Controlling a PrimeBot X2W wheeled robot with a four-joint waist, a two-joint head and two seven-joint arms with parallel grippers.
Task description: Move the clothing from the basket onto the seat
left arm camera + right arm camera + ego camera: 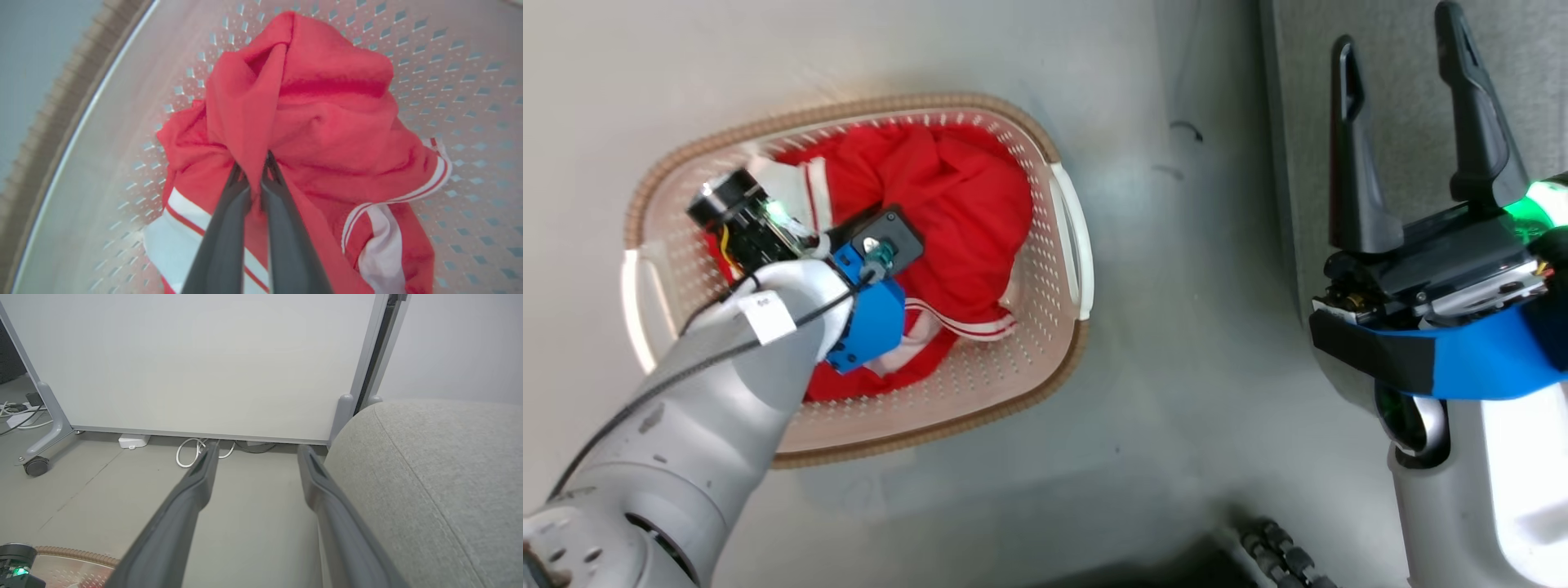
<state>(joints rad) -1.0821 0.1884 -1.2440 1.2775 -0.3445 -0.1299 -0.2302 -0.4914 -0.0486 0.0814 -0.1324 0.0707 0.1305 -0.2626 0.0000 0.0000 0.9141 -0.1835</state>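
Basket [890, 104] on grey floor [1160, 408], seat [429, 477] beside, white partition [204, 363] near. Left end effector [253, 163] pinching clothing [327, 114]; right end effector [1396, 28] wide.

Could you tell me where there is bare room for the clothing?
The seat beside the right gripper is bare, as is the floor between basket and seat. The basket is crowded: clothing and the left gripper take its middle.

Red clothing [947, 212] with white panels and thin stripes lies bunched in the cream perforated basket [1005, 367], leaving the 5 o'clock corner bare. One raised fold is pinched by the left gripper [253, 163]. The brown-rimmed basket stands upright on the floor. The grey fabric seat [1401, 122] lies apart at its 3 o'clock.
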